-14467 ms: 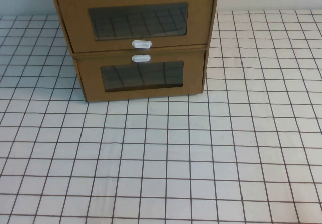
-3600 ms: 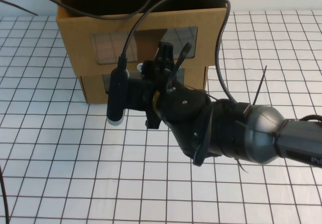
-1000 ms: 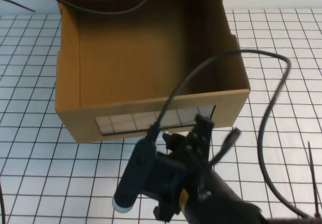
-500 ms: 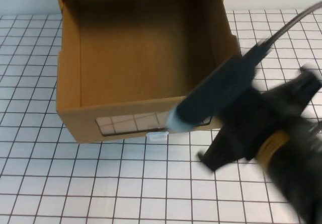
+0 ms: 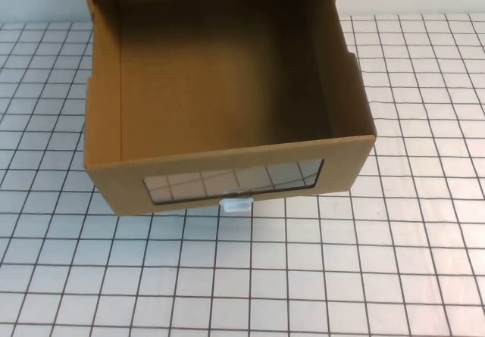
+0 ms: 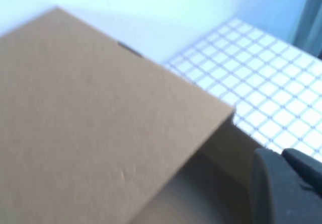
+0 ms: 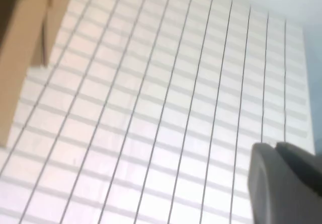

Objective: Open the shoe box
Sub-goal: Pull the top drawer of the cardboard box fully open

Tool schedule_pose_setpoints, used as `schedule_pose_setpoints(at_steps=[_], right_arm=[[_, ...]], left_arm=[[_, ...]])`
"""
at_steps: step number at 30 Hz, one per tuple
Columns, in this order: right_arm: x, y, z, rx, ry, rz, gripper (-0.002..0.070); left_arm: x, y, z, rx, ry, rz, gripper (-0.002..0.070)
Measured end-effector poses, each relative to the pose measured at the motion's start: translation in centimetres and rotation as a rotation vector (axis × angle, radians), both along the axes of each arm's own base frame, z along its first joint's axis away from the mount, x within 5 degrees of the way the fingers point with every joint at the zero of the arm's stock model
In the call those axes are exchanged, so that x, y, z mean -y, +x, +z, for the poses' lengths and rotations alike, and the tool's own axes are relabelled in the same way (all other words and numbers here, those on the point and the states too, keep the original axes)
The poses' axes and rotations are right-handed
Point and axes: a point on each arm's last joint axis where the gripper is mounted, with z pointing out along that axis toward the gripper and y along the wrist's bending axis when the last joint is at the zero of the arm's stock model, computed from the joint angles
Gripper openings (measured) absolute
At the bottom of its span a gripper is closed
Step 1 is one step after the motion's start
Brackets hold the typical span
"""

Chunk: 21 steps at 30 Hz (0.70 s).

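Well off beside the shoe box (image 6: 100, 108), your right gripper (image 7: 282, 181) has swung away, closed and empty; the upper drawer (image 5: 220, 87) stands pulled right out, so it looks done. Your left gripper (image 6: 289, 183) sits near the box's top, grip state I cannot tell

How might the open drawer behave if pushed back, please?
The drawer looks empty cardboard, so probably light and slides easily; thin walls may flex. Left gripper is by the box top, right gripper over the table.

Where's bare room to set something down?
Bare table in front of the open drawer and to its right; the drawer is empty too. The box crowds the back. Left gripper by the box top; right gripper, shut, over table beside it.
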Motion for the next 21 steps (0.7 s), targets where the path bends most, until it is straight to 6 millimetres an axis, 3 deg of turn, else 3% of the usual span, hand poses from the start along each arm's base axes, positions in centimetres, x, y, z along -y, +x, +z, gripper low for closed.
schedule_pose_setpoints(at_steps=[5,9,13,17,21], right_arm=[[1.9,0.0,-1.6,-0.125,0.068,0.018,-0.0013],[1.5,0.1,-4.1,-0.170,0.180,0.078,-0.0013],[1.3,-1.2,-6.3,-0.143,0.279,0.119,-0.0013],[1.8,-3.7,-8.2,-0.059,0.350,0.144,-0.0013],[2.3,-6.0,-9.9,0.031,0.422,0.163,-0.0013]], left_arm=[[-1.1,-2.0,-0.6,-0.043,0.031,0.013,-0.0002],[-2.6,-5.2,-0.5,-0.021,0.011,0.024,-0.0002],[-4.7,-9.2,-1.0,0.054,-0.015,0.049,-0.0002],[-7.0,-13.8,-2.7,0.156,-0.075,0.084,-0.0002],[-8.9,-17.4,-6.6,0.224,-0.130,0.121,-0.0002]])
